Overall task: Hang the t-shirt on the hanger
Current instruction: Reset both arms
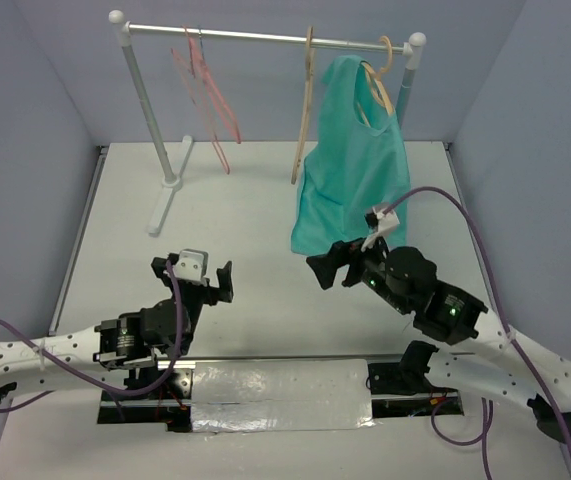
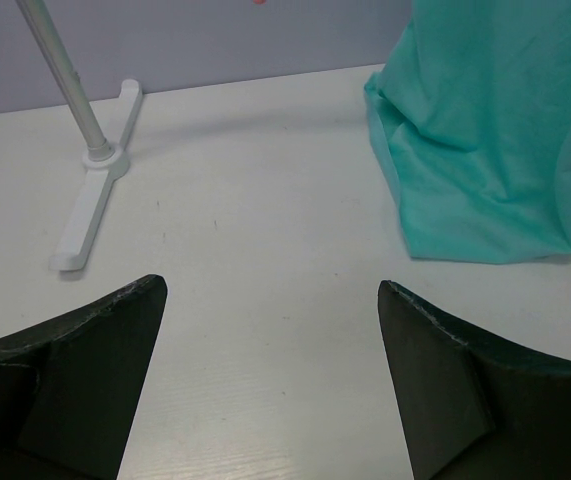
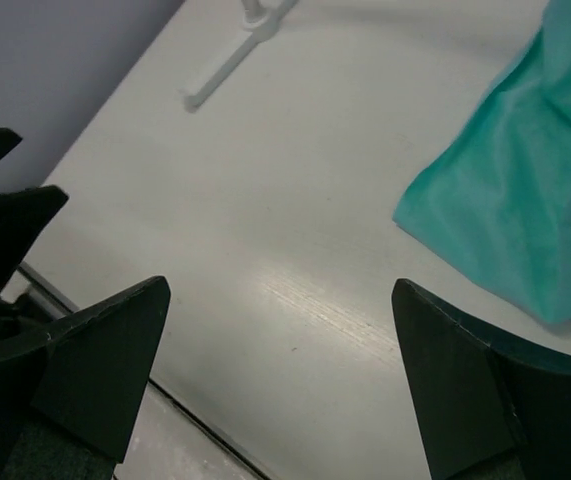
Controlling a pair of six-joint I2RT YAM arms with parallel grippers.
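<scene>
1. Lavender walls box in a white surface [image 1: 255, 200], seen from the top camera. The t-shirt [image 1: 355, 160] already hangs over the hanger [image 1: 381, 92], which is hooked at the right end of the rail [image 1: 255, 36]. Its hem droops down to the surface. So I'd say you're at the tail end: the hanging looks done and what's left is checking.
2. Same view: both pincers are spread wide and hold nothing. The right pincer [image 1: 323, 270] sits just below the hem, close but not touching as far as I can tell. The left pincer [image 1: 223, 283] is well off to the shirt's left.
3. Left wrist: the left pincer [image 2: 270, 288] is wide open over bare surface [image 2: 255, 180]. The t-shirt [image 2: 485, 150] sits ahead and to the right, clear of both fingers.
4. Right wrist: the right pincer [image 3: 280, 288] is open too, with the t-shirt [image 3: 515, 190] up-right of the gap, near the right finger.
5. Next move, my guess: check that both shoulders sit on the hanger arms. If so, back out low without snagging that hem.
</scene>
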